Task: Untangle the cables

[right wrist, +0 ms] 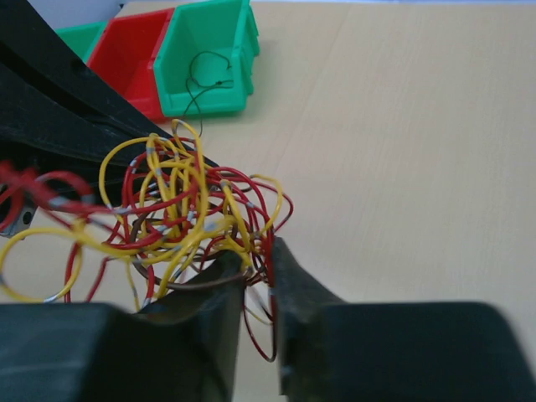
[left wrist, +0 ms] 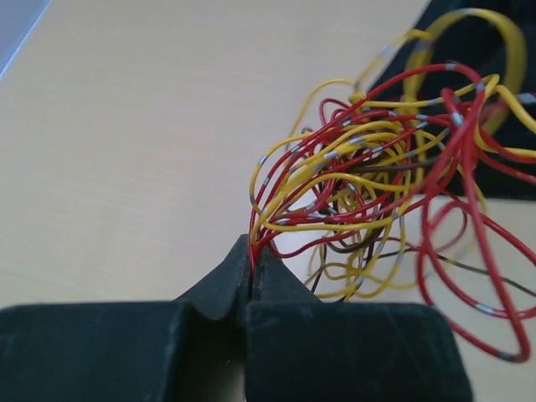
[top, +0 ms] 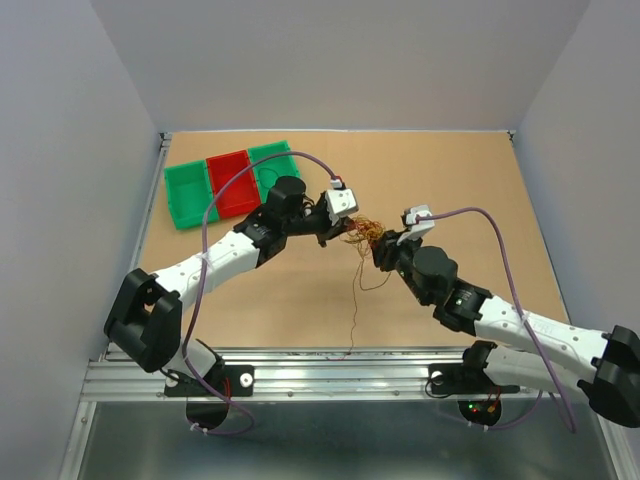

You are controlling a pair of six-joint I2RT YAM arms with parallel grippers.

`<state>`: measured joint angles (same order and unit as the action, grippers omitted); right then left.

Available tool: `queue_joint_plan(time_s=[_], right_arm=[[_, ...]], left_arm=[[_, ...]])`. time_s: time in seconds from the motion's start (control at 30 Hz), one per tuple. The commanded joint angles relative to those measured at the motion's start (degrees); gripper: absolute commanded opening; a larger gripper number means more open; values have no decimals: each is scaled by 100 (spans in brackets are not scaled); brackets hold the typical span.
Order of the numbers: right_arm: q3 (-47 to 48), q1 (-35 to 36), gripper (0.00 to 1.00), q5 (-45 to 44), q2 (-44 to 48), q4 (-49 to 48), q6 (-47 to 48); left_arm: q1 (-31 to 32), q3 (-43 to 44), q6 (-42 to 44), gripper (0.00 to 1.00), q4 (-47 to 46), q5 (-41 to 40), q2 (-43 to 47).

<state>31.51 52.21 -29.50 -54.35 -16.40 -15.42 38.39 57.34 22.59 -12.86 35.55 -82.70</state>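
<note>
The cables (top: 366, 234) are a curly clump of thin yellow, red and brown wires held above the table between my two grippers. My left gripper (top: 345, 236) is at the clump's left side. In the left wrist view its jaws (left wrist: 252, 253) are shut on red strands of the clump (left wrist: 368, 167). My right gripper (top: 381, 250) is at the clump's right side. In the right wrist view its jaws (right wrist: 260, 251) stand a narrow gap apart, with red, yellow and brown strands of the clump (right wrist: 180, 209) pinched between them. One loose strand (top: 353, 300) hangs down toward the near edge.
Three bins stand at the back left: green (top: 187, 192), red (top: 232, 183) and green (top: 272, 165). The nearest green bin (right wrist: 205, 50) holds a thin dark wire (right wrist: 205, 71). My left arm's black links (right wrist: 50, 92) sit to the left of the clump. Thick lilac cables (top: 490, 225) arch over both arms.
</note>
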Motion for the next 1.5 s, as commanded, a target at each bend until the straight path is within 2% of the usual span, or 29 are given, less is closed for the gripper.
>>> queue_joint_plan(time_s=[0.0,0.03,0.07,0.17,0.2,0.27,0.3,0.37,0.4,0.47,0.67,0.73,0.87,0.9,0.93,0.97,1.03,1.13,1.17,1.23,1.27,1.33,1.47], right_arm=[[312,18,14,-11,-208,-460,181],[295,18,4,-117,-182,-425,110],[251,18,1,-274,-86,-408,40],[137,9,1,-1494,230,13,-496],[93,9,1,-2107,345,310,-819],[-118,18,1,-2585,836,549,-1111],[-197,18,0,-2927,1064,759,-1347],[-417,18,0,-3210,1739,945,-1577],[-478,18,0,-3290,1987,1181,-1656],[-566,9,1,-3369,2470,1393,-1736],[-821,18,1,-3572,4001,2009,-1798],[-857,18,1,-3370,4081,2018,-1754],[-699,18,1,-3265,3469,2036,-1771],[-638,18,2,-3012,3309,2045,-1658],[-576,18,4,-2870,3108,2045,-1631],[-419,18,17,-2730,2749,2053,-1579],[-251,9,18,-2412,2352,2045,-1490],[-48,18,18,-2350,1823,2045,-1499],[-31,9,23,-2350,1735,2053,-1508],[13,9,51,-2245,1603,2045,-1517],[13,18,78,-2184,1568,2045,-1534],[13,18,84,-2070,1489,1992,-1482],[-57,9,84,-1342,1331,1379,-859]], left_arm=[[28,58,167,0,91,418,288],[28,58,184,0,91,331,307],[19,49,28,0,-40,208,324],[-208,14,-603,0,-548,-591,324],[-514,-4,-833,0,-699,-967,307],[-945,5,-1525,0,-1051,-1198,272],[-1478,75,-1773,0,-1121,-1356,176],[-1973,207,-2213,0,-1148,-1445,9],[-2185,320,-2598,0,-1148,-1333,-184],[-2615,418,-2829,0,-1157,-1200,-352],[-2714,506,-2883,0,-1227,-875,-642],[-2714,515,-2857,0,-1254,-602,-669],[-2688,462,-2769,0,-1341,-383,-608],[-2670,445,-2743,0,-1368,-226,-590],[-2635,436,-2725,0,-1385,98,-590],[-2592,444,-2629,0,-1394,214,-581],[-2382,392,-2488,0,-1386,373,-529],[-2100,252,-2294,0,-1377,77,-336],[-2073,216,-2129,0,-1377,40,-283],[-2038,155,-2083,0,-1386,57,-134],[-2029,146,-2074,0,-1386,92,-54],[-1985,93,-2005,0,-1377,249,33],[-1766,14,-1732,0,-1272,426,280]])
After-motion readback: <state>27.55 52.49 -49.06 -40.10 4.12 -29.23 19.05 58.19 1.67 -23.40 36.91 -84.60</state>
